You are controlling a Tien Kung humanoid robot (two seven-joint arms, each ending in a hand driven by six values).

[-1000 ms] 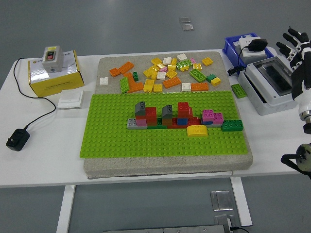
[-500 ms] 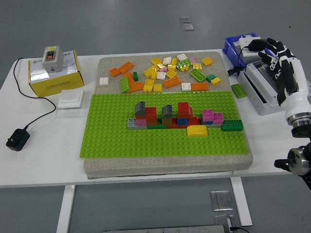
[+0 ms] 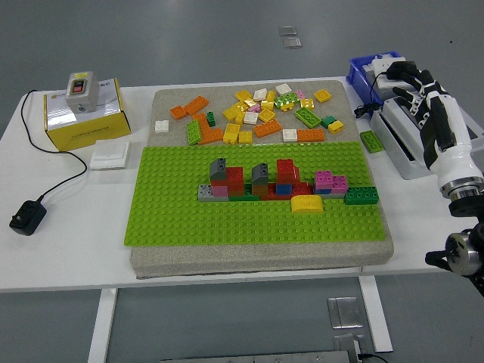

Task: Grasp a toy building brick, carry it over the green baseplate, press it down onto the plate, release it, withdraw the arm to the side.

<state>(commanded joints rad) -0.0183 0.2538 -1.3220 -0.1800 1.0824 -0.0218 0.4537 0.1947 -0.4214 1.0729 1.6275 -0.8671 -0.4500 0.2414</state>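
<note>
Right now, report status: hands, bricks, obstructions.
Right robot hand open, empty, above grey box. Left not in view. Loose bricks untouched behind green baseplate. Path to them clear.

Right hand [image 3: 423, 94] hovers empty, fingers [image 3: 402, 85] spread; loose bricks [image 3: 257, 113] behind green baseplate [image 3: 174, 212].

One green baseplate [image 3: 249, 208], one yellow box [image 3: 83, 113], one blue bin [image 3: 361, 72], one hand [image 3: 427, 102].

Green baseplate [image 3: 249, 219] lies flat on the grey pad, a low brick row [image 3: 283, 187] pressed on, loose bricks [image 3: 257, 113] scattered at twelve o'clock
</note>
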